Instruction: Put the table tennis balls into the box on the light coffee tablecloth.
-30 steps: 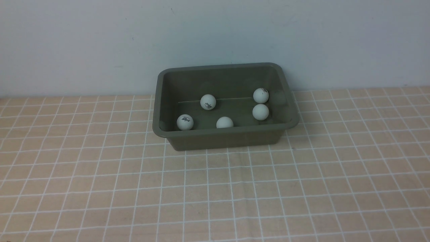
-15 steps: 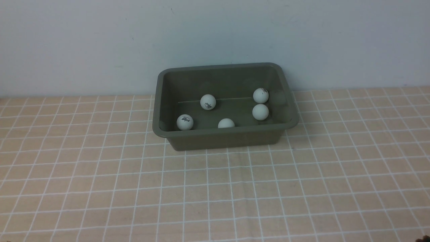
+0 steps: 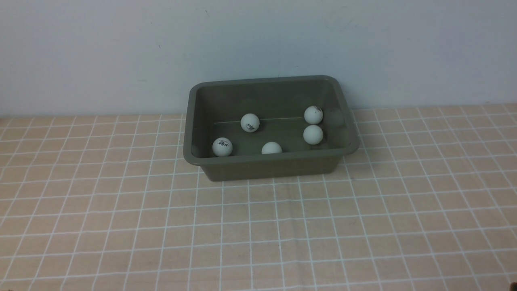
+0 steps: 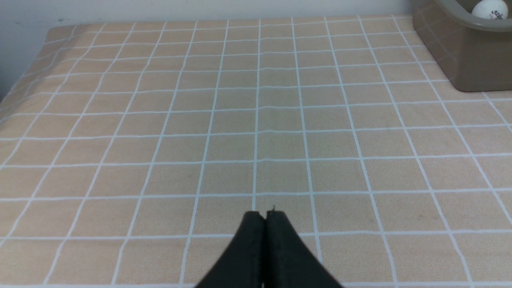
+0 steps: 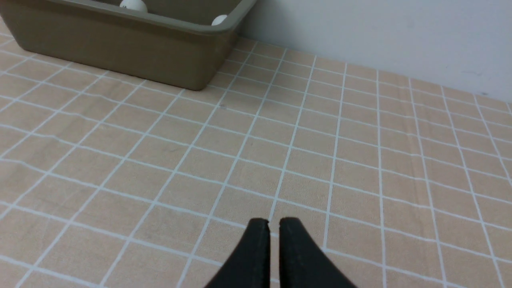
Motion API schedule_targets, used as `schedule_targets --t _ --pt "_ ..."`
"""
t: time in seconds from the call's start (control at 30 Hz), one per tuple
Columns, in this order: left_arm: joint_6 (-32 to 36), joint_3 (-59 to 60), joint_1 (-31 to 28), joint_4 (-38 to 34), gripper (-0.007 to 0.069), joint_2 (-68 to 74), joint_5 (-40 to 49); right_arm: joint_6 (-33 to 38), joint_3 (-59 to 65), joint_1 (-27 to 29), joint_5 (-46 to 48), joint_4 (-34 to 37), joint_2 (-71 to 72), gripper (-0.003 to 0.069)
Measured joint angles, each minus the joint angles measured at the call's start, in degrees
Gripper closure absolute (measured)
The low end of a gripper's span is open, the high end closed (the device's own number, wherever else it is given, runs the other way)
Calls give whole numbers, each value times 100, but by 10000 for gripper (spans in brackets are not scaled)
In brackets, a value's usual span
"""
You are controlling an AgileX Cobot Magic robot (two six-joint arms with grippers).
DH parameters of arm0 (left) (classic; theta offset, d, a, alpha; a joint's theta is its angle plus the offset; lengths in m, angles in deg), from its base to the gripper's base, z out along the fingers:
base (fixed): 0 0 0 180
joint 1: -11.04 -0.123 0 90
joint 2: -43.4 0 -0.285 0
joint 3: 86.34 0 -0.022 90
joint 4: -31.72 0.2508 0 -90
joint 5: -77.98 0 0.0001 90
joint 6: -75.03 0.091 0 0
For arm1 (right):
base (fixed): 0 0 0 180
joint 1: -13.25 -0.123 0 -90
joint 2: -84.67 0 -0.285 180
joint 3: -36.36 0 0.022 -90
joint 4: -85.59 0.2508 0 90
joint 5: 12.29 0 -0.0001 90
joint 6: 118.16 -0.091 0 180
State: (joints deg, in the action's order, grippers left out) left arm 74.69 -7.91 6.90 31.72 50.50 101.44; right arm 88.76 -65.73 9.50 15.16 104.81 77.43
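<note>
Table tennis balls (image 3: 250, 123) lie inside the box (image 3: 270, 169), which stands on the light coffee tablecloth (image 3: 250, 242). Five can be counted: two near the box's right end, one towards the left, one farther back, and one by the near wall, its lower part hidden behind the rim. The left pincer (image 4: 265, 216) is closed, with nothing between its tips; the right pincer (image 5: 274, 222) stands slightly open, a narrow gap between its tips, and is also without a ball. Both are well apart from the box.

The placing looks finished, or very nearly so, though a ball out of view cannot be ruled out. Each ball should be very light, hollow and thin-shelled, smooth enough to slip or roll at a nudge. Should one need moving, take it across its widest part, from opposite sides, with gentle pressure; too hard a squeeze could dent it, and an off-centre one could shoot it away
</note>
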Motion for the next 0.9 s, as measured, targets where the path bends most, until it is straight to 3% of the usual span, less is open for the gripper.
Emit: schedule_targets --t 0.57,0.67,0.9 --pt "0 0 0 0 693 0 0 -221 31 0 -194 -82 0 626" --pt "0 0 0 0 693 0 0 -541 31 0 -233 -400 0 626" --pt "0 0 0 0 693 0 0 -2517 39 102 -349 -1921 0 626"
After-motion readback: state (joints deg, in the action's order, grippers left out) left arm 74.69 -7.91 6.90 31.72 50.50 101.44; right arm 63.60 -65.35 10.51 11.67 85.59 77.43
